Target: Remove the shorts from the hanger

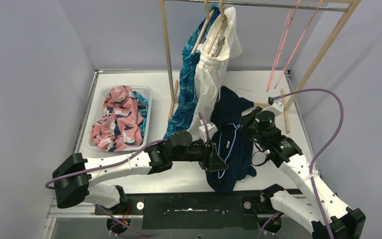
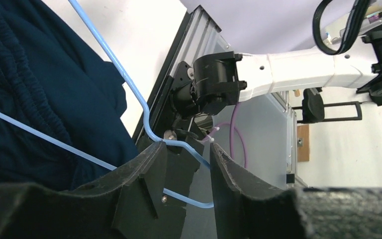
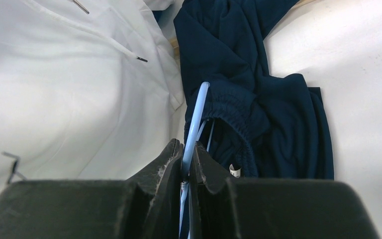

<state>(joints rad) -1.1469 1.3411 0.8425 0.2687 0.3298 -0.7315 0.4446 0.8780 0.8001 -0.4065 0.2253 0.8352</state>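
The navy shorts (image 1: 230,117) lie draped near the middle of the table (image 1: 189,175), threaded on a light blue hanger (image 3: 197,117). The right tool (image 3: 185,149) is clenched on the hanger's wire. The left tool (image 2: 187,147) is released, its fingers apart with the hanger's corner between them. Farther back, white shorts (image 1: 211,74) and blue leaf-pattern shorts (image 1: 186,94) hang on the rack (image 1: 166,45). Pink floral shorts (image 1: 117,119) lie in the basket (image 1: 99,97) at the left.

White arm links (image 1: 107,170) meet at black joints (image 1: 70,180), trailing purple cables (image 1: 331,94), ending in rough black fingers (image 2: 231,179).
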